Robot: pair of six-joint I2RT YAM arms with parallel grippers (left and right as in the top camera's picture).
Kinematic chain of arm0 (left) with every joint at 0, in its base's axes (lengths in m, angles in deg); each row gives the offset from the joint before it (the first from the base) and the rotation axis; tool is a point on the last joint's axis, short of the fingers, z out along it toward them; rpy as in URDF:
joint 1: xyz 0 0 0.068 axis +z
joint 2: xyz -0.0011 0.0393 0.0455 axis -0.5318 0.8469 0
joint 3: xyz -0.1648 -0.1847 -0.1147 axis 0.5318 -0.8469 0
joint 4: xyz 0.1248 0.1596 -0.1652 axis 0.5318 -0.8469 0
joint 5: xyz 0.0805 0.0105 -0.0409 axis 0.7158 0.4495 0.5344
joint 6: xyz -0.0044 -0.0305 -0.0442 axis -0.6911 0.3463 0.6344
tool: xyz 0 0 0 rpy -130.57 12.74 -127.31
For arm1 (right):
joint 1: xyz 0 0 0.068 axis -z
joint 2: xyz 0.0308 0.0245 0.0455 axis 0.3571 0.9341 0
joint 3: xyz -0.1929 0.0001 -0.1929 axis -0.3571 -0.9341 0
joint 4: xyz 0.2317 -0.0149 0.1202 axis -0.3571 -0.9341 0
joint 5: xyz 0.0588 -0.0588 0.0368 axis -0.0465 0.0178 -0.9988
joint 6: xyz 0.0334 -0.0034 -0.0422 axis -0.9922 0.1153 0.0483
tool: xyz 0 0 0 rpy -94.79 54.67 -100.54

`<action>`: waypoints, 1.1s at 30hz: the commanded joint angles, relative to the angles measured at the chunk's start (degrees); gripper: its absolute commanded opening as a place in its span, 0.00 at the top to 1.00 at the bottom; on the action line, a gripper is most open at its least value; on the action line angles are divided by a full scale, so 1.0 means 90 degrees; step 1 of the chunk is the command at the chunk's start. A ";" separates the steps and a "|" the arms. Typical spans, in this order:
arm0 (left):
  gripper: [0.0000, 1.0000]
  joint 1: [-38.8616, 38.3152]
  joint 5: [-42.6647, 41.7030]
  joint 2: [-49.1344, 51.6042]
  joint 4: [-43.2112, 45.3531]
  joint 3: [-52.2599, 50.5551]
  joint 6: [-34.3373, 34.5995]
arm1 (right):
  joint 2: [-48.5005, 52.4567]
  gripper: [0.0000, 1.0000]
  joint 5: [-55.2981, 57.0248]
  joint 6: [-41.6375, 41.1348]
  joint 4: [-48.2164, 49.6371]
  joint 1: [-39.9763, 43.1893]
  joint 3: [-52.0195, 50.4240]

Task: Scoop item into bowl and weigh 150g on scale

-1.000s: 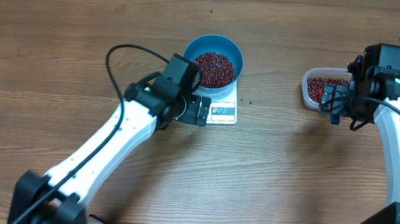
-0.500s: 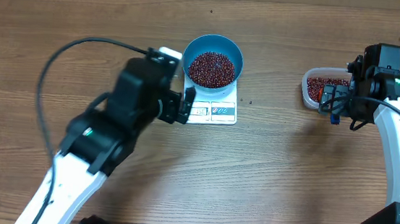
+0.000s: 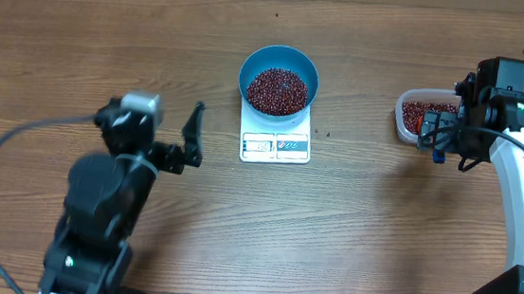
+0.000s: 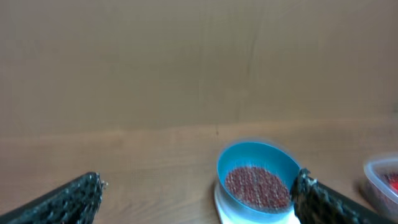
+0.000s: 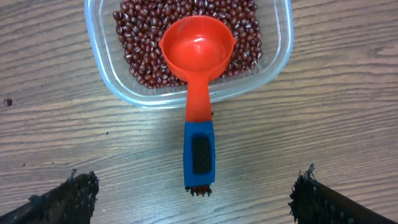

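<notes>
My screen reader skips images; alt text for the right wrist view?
An empty red scoop with a blue handle rests in a clear tub of red-brown beans on a wooden table, framed by the open right gripper.

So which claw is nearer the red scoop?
Right. The right claw hangs open directly over the scoop; the left claw is far off, across the table past the scale.

One blue bowl [image 3: 246,72], one white scale [image 3: 275,146], one clear tub [image 5: 99,70], one red scoop [image 5: 198,53], beans [image 3: 278,89] beyond counting

Digits on the scale [image 3: 275,145] are too small to read overhead.
</notes>
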 commanded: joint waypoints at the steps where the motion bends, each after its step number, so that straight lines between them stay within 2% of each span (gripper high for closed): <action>1: 0.00 0.0491 -0.0595 -0.0828 0.0957 -0.1117 -0.0165 | -0.0075 0.00 0.0056 0.0029 0.0027 0.0017 0.0141; 10: 0.00 0.0974 -0.0578 -0.2463 0.2759 -0.3145 -0.0469 | -0.0075 0.00 0.0058 0.0029 0.0027 0.0017 0.0141; 19: 0.00 0.1389 -0.0461 -0.3871 0.2851 -0.4512 -0.0495 | -0.0075 0.00 0.0056 0.0029 0.0027 0.0017 0.0141; 24: 0.01 0.1571 -0.0386 -0.4493 0.1741 -0.4617 -0.0449 | -0.0075 0.00 0.0056 0.0029 0.0027 0.0017 0.0141; 31: 0.01 0.1642 -0.0291 -0.4524 0.0551 -0.4617 -0.0449 | -0.0075 0.00 0.0056 0.0029 0.0027 0.0017 0.0141; 33: 0.01 0.1639 -0.0294 -0.4524 0.0481 -0.4614 -0.0476 | -0.0075 0.00 0.0056 0.0029 0.0027 0.0017 0.0141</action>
